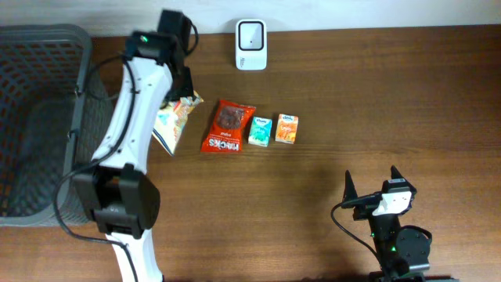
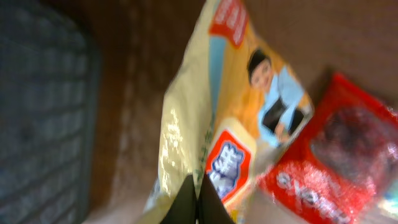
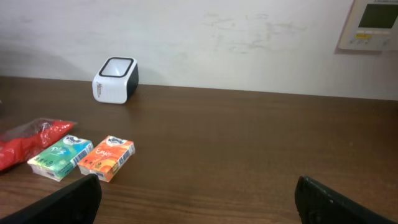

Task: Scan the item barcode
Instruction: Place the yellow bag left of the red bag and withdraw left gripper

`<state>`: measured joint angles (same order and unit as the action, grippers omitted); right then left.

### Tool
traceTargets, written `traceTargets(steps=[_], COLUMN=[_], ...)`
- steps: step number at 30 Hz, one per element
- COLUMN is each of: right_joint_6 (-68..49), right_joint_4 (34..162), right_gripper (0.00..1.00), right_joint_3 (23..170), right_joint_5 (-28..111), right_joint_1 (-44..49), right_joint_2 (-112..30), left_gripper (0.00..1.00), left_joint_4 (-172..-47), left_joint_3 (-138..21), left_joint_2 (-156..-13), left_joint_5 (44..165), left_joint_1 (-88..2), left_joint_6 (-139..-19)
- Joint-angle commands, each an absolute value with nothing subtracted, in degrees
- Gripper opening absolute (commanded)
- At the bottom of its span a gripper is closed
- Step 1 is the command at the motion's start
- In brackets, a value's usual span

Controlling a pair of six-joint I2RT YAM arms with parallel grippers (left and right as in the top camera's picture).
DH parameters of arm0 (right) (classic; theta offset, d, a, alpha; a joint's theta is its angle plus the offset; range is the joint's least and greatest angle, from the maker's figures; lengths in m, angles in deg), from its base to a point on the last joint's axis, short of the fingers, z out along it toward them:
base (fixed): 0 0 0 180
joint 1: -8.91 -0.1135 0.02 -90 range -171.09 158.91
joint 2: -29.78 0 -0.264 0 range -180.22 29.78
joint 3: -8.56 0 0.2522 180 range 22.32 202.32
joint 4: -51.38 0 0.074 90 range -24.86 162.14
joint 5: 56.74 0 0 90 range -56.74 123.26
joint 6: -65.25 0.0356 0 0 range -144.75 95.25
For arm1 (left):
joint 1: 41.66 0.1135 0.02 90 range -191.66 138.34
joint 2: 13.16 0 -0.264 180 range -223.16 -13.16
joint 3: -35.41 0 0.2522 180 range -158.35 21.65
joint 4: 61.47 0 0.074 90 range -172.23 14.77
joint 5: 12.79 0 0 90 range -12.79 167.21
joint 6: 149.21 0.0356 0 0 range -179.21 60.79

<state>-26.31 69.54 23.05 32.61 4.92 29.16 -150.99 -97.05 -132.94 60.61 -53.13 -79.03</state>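
The left tool (image 2: 198, 186) is sitting fully closed, and in the left wrist view it is pinching the edge of the yellow bag (image 2: 211, 106). Whether the bag is clearing the bench (image 1: 376, 94) or resting on it is not showing. From overhead, the bag (image 1: 174, 119) is lying at the left end of the row, just beside the red packet (image 1: 228, 125). Its long axis is running on a diagonal, with the far end pointing toward the packet side and the near end toward the basket (image 1: 39, 117).

The scanner (image 1: 251, 45) is standing at the far edge of the bench. From the bag it is lying farther away and to the robot's right, beyond the red packet. That offset is not what the coming move is depending on, I judge: the bag is about to be let go on the bench beside the red packet. No barcode is showing on the bag in any view.

The left arm is by far the nearer one. The right tool (image 1: 371, 184) is hanging wide open and holding nothing, well apart from the row at the near right of the bench.
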Motion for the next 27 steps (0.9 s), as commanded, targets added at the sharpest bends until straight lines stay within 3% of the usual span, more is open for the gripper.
traceTargets(steps=[1, 7, 14, 18, 19, 20, 21, 27], right_joint_6=[-25.99, -25.99, -25.99, -25.99, -25.99, -25.99, -25.99, -25.99], right_joint_4=[69.81, 69.81, 69.81, 69.81, 69.81, 69.81, 69.81, 69.81], right_gripper=[0.98, 0.98, 0.98, 0.98, 0.98, 0.98, 0.98, 0.98], right_joint_3=[22.63, 22.63, 22.63, 22.63, 22.63, 22.63, 22.63, 22.63], right_joint_5=[31.93, 31.93, 31.93, 31.93, 31.93, 31.93, 31.93, 31.93], right_joint_1=[5.23, 5.23, 5.23, 5.23, 5.23, 5.23, 5.23, 5.23], right_joint_2=[29.53, 29.53, 29.53, 29.53, 29.53, 29.53, 29.53, 29.53], left_gripper=[0.0, 0.0, 0.0, 0.0, 0.16, 0.5, 0.99, 0.99], left_joint_4=[-140.57, -125.6, -126.32, -133.07, -135.19, -138.43, -141.66, -152.48], left_joint_3=[-84.35, -68.96, -70.03, -80.24, -83.52, -88.7, -93.24, -104.85], left_joint_2=[-132.29, -132.29, -132.27, -130.19, -129.56, -128.49, -127.5, -120.27], left_joint_5=[62.75, 82.4, 82.4, 78.99, 77.0, 75.19, 72.98, 69.24], left_joint_1=[-53.3, -53.87, -57.65, -56.65, -56.21, -55.55, -55.07, -51.77], left_joint_6=[-80.21, -80.21, -80.25, -80.14, -79.35, -75.51, -74.48, -73.67])
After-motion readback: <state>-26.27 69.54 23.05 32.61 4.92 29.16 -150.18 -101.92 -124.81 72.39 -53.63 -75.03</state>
